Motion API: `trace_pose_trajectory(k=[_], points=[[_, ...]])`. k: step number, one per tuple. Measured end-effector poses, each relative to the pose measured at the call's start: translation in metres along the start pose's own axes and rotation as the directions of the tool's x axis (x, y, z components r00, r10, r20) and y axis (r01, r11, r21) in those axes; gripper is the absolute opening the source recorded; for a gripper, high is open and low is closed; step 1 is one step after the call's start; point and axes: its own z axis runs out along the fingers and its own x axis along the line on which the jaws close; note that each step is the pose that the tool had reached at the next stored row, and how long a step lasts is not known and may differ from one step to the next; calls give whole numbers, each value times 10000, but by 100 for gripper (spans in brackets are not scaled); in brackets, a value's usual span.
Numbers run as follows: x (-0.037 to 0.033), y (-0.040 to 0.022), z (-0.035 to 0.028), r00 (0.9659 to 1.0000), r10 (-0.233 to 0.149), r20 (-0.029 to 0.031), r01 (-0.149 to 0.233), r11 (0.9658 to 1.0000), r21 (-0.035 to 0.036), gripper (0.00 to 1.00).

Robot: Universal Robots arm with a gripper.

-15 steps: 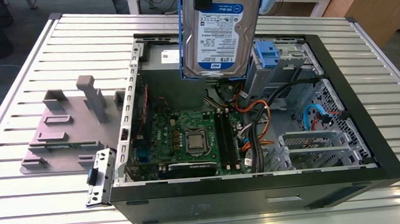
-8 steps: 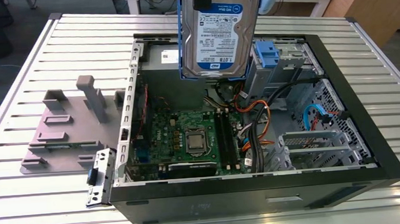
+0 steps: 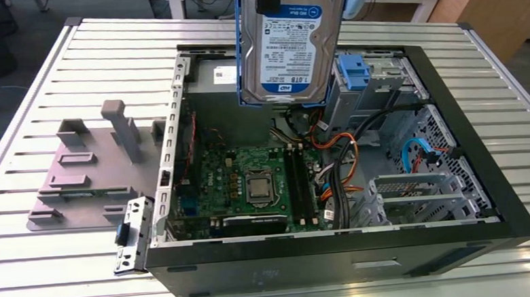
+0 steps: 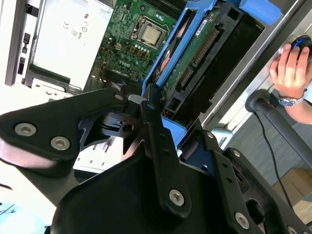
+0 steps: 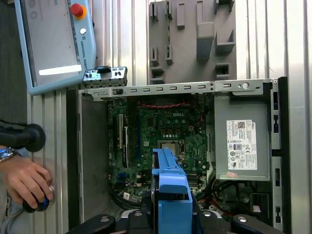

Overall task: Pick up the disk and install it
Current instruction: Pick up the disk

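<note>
The disk [image 3: 287, 45] hangs in the air above the open computer case [image 3: 343, 253], picked up but not yet installed. In the exterior view it stands on end, its long axis close to vertical, with the white-and-blue label facing that camera and the blue rails running down both long sides. The gripper [image 4: 147, 100] has its fingers [image 4: 155, 127] clamped together on the disk's upper end, pinching the edge of the blue rail, so the whole body of the disk lies straight below the fingers and points down into the case.

Inside the case, the motherboard [image 3: 248, 183] lies beneath and nearer the case's front wall than the disk. The drive cage with its small blue clip [image 3: 353, 72] sits at the case's far corner, just beside the disk's lower end on the exterior view's right. The grey metal box [image 5: 242, 141] fills another corner of the case. Outside the case, a person's hand [image 4: 291, 68] rests on a control
</note>
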Motion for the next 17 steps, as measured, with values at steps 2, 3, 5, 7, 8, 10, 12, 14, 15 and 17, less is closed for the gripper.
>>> trace_pose_trajectory(k=[2, 3, 5, 7, 8, 10, 12, 14, 15, 17], points=[[1, 0, 0, 10000, 0, -10, 0, 10000, 0, 36], [1, 0, 0, 10000, 0, -16, 0, 10000, 1, 36], [2, 0, 0, 10000, 0, -25, 0, 10000, 1, 36], [2, 0, 0, 10000, 0, -35, 0, 10000, 1, 36], [3, 0, 0, 10000, 0, -40, 0, 10000, 1, 36], [4, 0, 0, 10000, 0, -49, 0, 10000, 1, 36], [5, 0, 1, 10000, 2, -57, -2, 10000, 1, 36], [9, 0, 3, 10000, 0, -57, 0, 10000, 3, 36], [13, 0, 4, 10000, 1, -58, -1, 10000, 3, 36], [31, -1, 7, 10000, 0, -2, 0, 10000, 0, 36]])
